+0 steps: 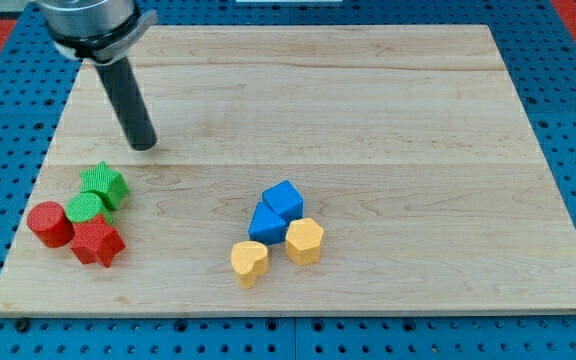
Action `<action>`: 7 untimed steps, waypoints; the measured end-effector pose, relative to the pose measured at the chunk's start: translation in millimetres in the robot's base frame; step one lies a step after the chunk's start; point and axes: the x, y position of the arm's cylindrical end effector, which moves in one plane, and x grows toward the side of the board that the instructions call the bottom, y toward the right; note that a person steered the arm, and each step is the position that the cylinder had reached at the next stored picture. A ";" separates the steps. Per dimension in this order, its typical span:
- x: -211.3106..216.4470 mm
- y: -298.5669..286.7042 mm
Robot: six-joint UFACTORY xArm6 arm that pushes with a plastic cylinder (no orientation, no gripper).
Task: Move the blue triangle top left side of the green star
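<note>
The green star (105, 184) lies at the view's left on the wooden board (368, 110). Two blue blocks touch near the bottom middle. The lower-left one looks like the blue triangle (266, 224), and the upper-right one looks like a blue cube (285, 199). My tip (145, 146) rests on the board just above and right of the green star, a short gap from it. The tip is far to the left of the blue blocks.
A green cylinder (85, 210), a red cylinder (50, 224) and a red star (97, 242) cluster below the green star. A yellow heart (250, 262) and a yellow hexagon (305, 240) sit right under the blue blocks.
</note>
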 end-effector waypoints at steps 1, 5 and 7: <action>-3.2 69.3; 66.9 333.4; 177.5 307.9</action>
